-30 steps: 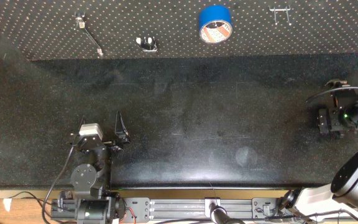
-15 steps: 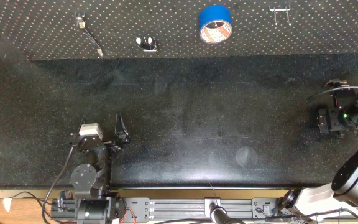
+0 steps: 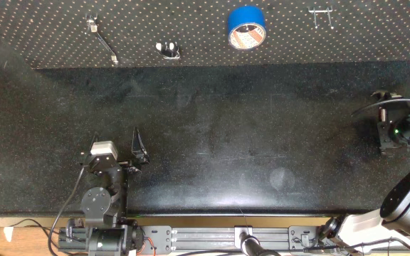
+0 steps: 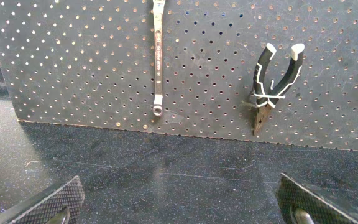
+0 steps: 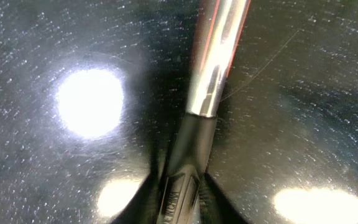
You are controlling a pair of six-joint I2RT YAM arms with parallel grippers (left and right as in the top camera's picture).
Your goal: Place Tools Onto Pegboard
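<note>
On the pegboard (image 3: pixel 41 28) at the back hang a wrench (image 3: pixel 102 40), black-and-white pliers (image 3: pixel 168 49) and a blue tape roll (image 3: pixel 246 28). The wrench (image 4: pixel 158 59) and pliers (image 4: pixel 272 84) also face my left wrist camera. My left gripper (image 3: pixel 115 139) rests open near the table's front left, nothing between its fingers (image 4: pixel 48 202). At the far right my right gripper (image 3: pixel 391 136) points down at the table. In its wrist view a tool with a chrome shaft (image 5: pixel 219 56) and black handle (image 5: pixel 188 162) runs between the fingers of the right gripper (image 5: pixel 182 196), which looks shut on the handle.
A bare double hook (image 3: pixel 321 14) sticks out of the pegboard at the upper right. The black tabletop (image 3: pixel 226 128) is open between the two arms. A cable (image 3: pixel 376 107) loops beside the right wrist.
My right gripper has shifted a little to the right and slightly up the top view. The left arm and the hung tools have stayed put.
</note>
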